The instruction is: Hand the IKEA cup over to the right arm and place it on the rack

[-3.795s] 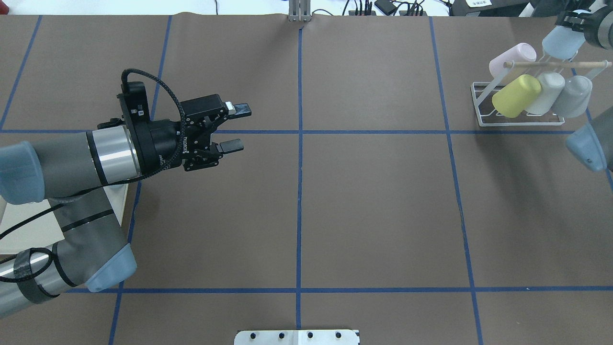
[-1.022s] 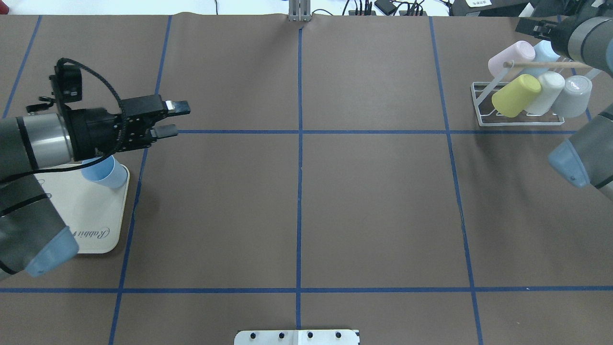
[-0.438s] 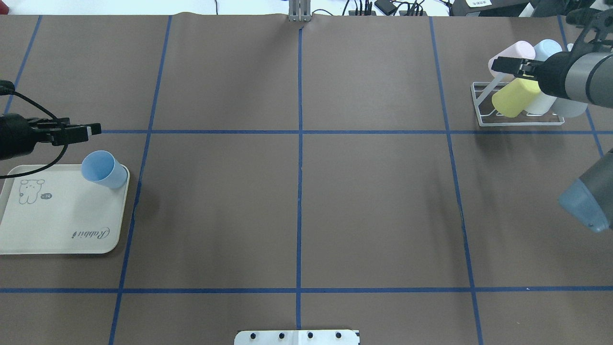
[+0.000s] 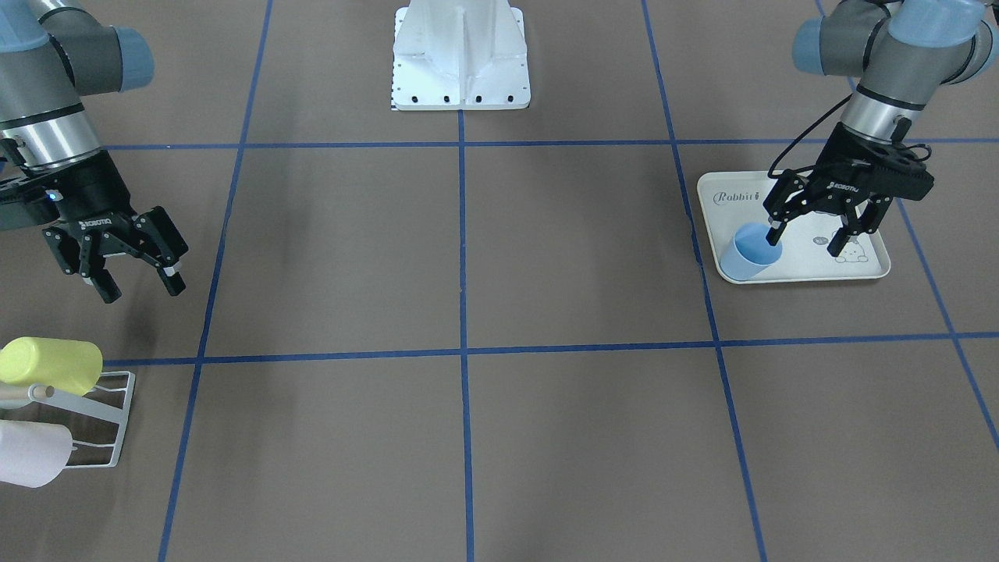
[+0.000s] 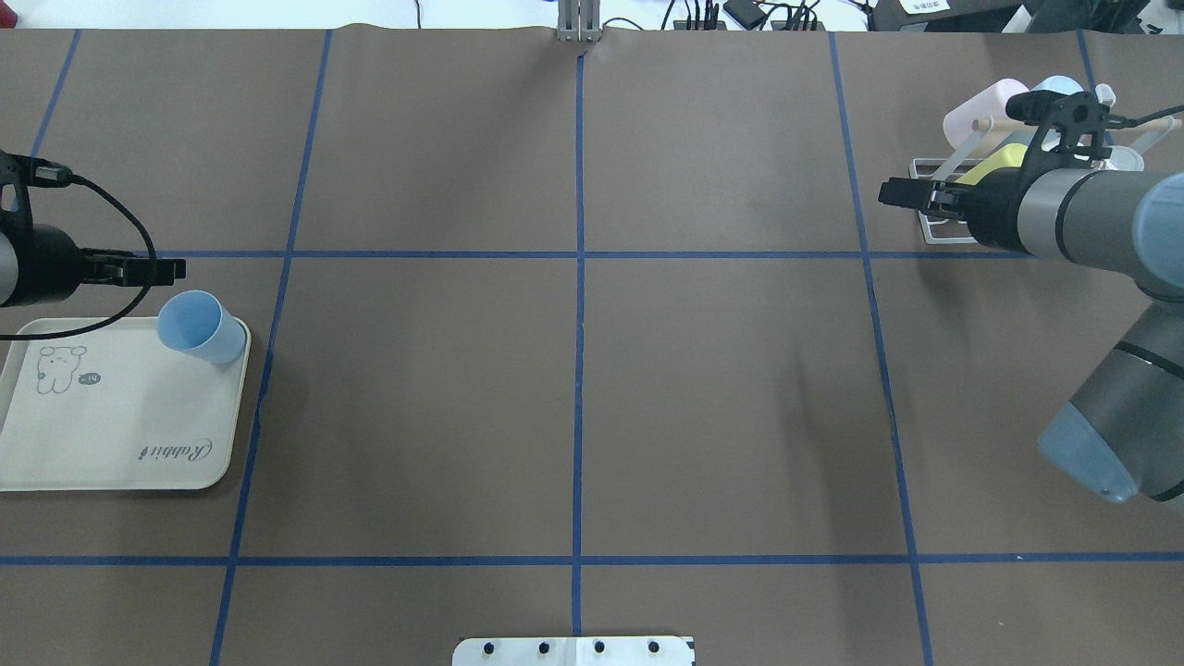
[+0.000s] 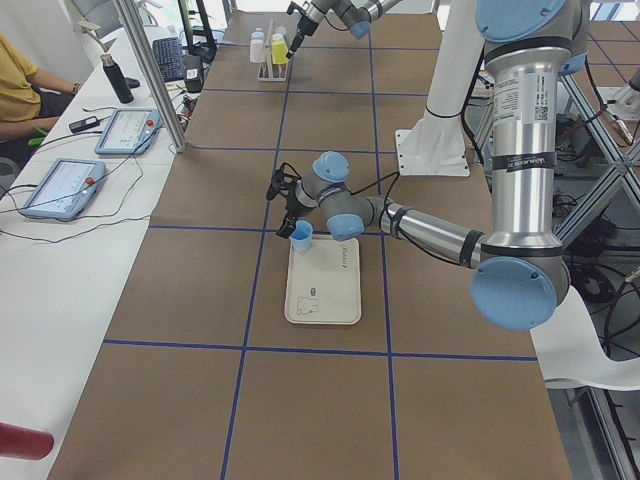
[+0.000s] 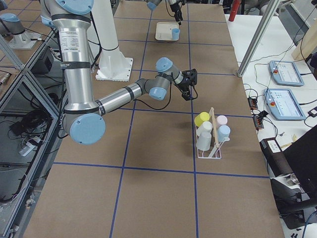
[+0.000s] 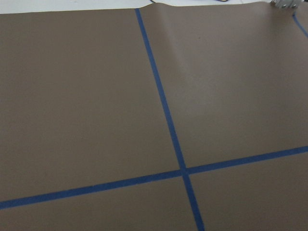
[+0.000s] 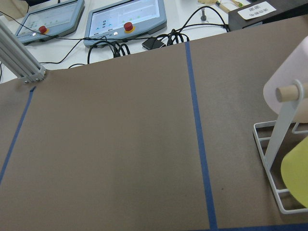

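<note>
Blue cup (image 4: 751,251): report position.
Upright, mouth up, on the corner of the tray (image 4: 812,269) toward the counter's centre, on the side away from the robot. Long axis vertical.

Which arm is nearer?
Left arm (image 4: 878,109). Its jaws hang just past the tray's edge, on the side away from the robot, pointing down. The right arm (image 4: 47,133) is well apart, at the other end of the counter near the rack (image 4: 122,421).

Cup relative to the left jaws?
Not between them, as far as the front view shows. One finger (image 4: 775,222) is well above the rim and beyond the cup, on the side away from the robot. The other is over bare counter, past the tray's edge. There is no contact.

Left jaws state?
Wide, holding nothing.

Right jaws state?
Wide, empty, above bare counter, near the rack but clear of it.

Correction required, in your judgement?
Shift the left jaws toward the cup until it sits between both fingers, then lower and close across the vertical axis. Risk: a finger landing on the rim could tip the cup off the tray's edge.
</note>
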### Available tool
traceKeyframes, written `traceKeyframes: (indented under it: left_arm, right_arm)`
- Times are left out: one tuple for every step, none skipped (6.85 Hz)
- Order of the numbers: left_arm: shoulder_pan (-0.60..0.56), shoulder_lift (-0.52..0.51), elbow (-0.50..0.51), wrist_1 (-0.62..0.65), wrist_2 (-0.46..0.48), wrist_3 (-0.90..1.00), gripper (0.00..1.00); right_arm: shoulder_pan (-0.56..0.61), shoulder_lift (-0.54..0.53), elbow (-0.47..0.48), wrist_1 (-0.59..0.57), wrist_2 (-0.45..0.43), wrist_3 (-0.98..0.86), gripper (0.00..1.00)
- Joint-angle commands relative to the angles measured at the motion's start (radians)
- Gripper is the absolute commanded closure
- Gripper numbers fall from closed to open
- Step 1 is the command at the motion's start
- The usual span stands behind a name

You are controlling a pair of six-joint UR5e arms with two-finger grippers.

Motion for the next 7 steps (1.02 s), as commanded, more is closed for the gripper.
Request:
traceKeyframes:
  left_arm:
    - [0.005,0.0,0.063,-0.017,-0.01,0.002,0.01]
    - [0.005,-0.004,0.063,-0.007,-0.012,0.002,0.05]
    - [0.007,-0.004,0.069,-0.006,-0.051,0.001,0.1]
    - [0.028,-0.001,0.077,-0.007,-0.071,-0.002,0.1]
    - [0.051,0.0,0.08,-0.006,-0.071,-0.007,0.1]
    - [0.068,0.003,0.084,-0.006,-0.071,-0.011,0.11]
    - [0.076,0.005,0.086,-0.006,-0.071,-0.011,0.5]
  right_arm:
    - [-0.027,0.0,0.002,0.001,-0.005,0.005,0.0]
    - [-0.03,-0.002,0.002,0.004,-0.005,0.005,0.0]
    - [-0.033,-0.009,0.002,0.004,-0.005,0.005,0.0]
    - [-0.036,-0.012,0.002,0.006,-0.004,0.005,0.0]
    - [-0.038,-0.017,0.002,0.006,-0.005,0.005,0.0]
    - [-0.041,-0.022,0.002,0.006,-0.005,0.005,0.0]
    - [-0.042,-0.029,0.003,0.007,-0.004,0.005,0.0]
